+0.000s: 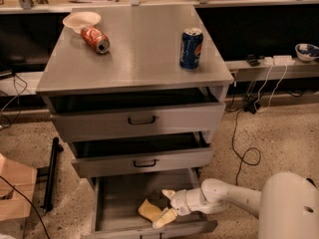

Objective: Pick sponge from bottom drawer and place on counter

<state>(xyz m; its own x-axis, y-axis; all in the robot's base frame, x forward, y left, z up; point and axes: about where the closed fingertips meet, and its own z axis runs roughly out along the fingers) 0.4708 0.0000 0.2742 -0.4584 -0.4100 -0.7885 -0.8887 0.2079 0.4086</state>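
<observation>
The pale-yellow sponge lies on the grey floor of the pulled-out bottom drawer, near its front. My gripper reaches into the drawer from the right on a white arm. Its fingers are open, one above and one below the sponge's right end, close against it. The counter is the wide grey metal top of the cabinet, above.
On the counter a blue soda can stands upright at the right, a red can lies on its side at the left, and a cream plate sits at the back left corner. The two upper drawers are slightly open. Cables trail on the floor at the right.
</observation>
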